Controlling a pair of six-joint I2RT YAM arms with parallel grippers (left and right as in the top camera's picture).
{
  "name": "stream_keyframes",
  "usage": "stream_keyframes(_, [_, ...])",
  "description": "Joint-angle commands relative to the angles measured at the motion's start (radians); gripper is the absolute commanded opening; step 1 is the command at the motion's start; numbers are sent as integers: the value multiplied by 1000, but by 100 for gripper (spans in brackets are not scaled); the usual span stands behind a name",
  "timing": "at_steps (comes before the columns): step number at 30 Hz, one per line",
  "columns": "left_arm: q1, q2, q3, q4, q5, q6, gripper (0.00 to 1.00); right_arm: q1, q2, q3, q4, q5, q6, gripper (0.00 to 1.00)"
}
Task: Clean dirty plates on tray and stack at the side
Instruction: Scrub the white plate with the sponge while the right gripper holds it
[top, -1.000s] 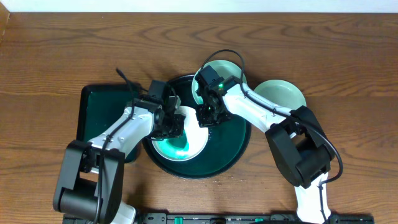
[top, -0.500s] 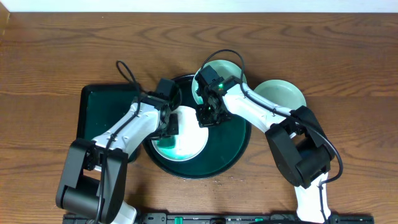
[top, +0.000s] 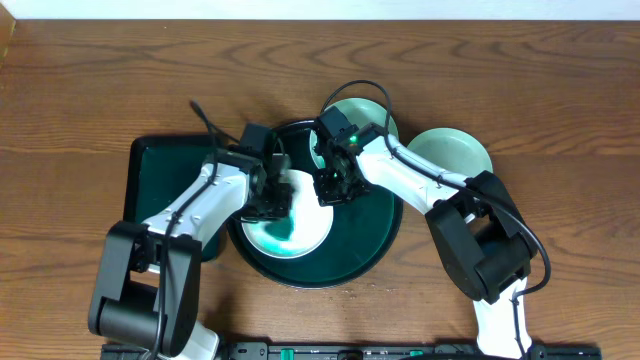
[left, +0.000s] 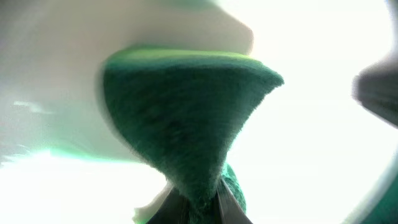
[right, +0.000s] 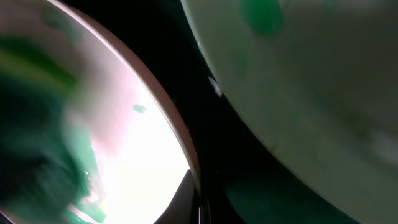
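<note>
Table (top: 100, 80): brown wood, grain clearly seen, low sheen.
Round tray (top: 370, 235): dark and smooth.
White plate (top: 312, 228): smooth and glossy, with a wet green smear toward 7 o'clock.
Sponge (left: 186, 118): green, fibrous, rough, matt.
Mint plate (top: 455, 150), at 2 o'clock: smooth, softly shiny.
Rectangular tray (top: 160, 180), at 9 o'clock: dark green, smooth, matt.

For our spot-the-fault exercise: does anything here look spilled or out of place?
A green smear is spread over the white plate on the round tray, beside the sponge. One mint plate, with a green blob, overlaps the tray's far rim instead of lying fully inside.
</note>
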Motion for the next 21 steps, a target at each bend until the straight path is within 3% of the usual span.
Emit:
stream_keyframes(1, [-20, 31, -27, 42, 399, 166, 7, 6, 18, 12, 6, 14, 5, 1])
stream_keyframes(6, [-19, 31, -27, 143, 364, 161, 7, 6, 18, 12, 6, 14, 5, 1])
stream_keyframes(9, [-18, 31, -26, 178, 234, 97, 7, 6, 18, 12, 6, 14, 5, 1])
stream_keyframes(16, [-19, 31, -23, 151, -400, -201, 7, 6, 18, 12, 6, 14, 5, 1])
stream_keyframes(21, [-19, 31, -23, 108, -621, -294, 7, 6, 18, 12, 6, 14, 5, 1])
